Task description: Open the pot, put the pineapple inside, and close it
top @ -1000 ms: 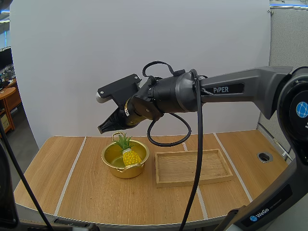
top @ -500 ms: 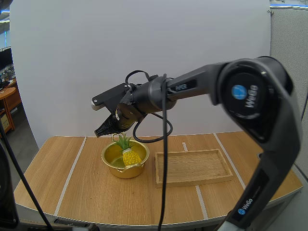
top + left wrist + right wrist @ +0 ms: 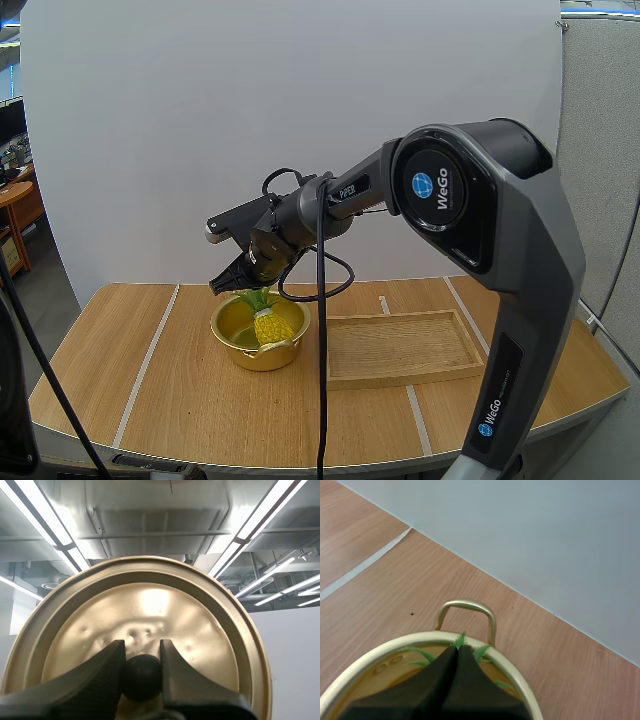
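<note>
The pineapple (image 3: 270,326) is laid in the pot (image 3: 250,358), right jaws pressed together just above it; the lid (image 3: 150,605) is clamped in the left jaws for closing.

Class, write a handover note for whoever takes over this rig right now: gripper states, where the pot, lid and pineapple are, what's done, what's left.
Left gripper: shut on the lid's knob, lid held off the pot.
Right gripper: shut on nothing, above the pot's far rim, over the pineapple's leaves.
Pineapple lies inside the open pot, beside the wooden tray.
Done: opened, pineapple in.
Left: lid on.
</note>
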You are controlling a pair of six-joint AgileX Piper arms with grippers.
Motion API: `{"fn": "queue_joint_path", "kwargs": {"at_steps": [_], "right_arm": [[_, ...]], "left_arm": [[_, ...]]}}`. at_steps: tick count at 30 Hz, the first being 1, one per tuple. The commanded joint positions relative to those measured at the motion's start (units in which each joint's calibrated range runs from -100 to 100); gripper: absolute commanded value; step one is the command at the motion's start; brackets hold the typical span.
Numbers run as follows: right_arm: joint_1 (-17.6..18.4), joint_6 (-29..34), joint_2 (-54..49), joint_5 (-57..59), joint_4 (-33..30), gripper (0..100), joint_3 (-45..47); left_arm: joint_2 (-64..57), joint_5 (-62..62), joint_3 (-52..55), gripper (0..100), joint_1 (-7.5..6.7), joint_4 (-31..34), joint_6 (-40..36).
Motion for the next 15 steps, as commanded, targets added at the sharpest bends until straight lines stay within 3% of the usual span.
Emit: {"fn": "queue_joint_path", "kwargs": {"at_steps": [1,15], "right_arm": [[-0.2,0.3,1.1,-0.7,0.2,0,-0.5],[-0.2,0.3,2.9,0.9,1.1,0,-0.5]], "left_arm": [[-0.1,-0.6,-0.1,0,0.19,0.3,-0.3],[-0.1,-0.6,-0.1,0,0.19,0.3,-0.3]]}}
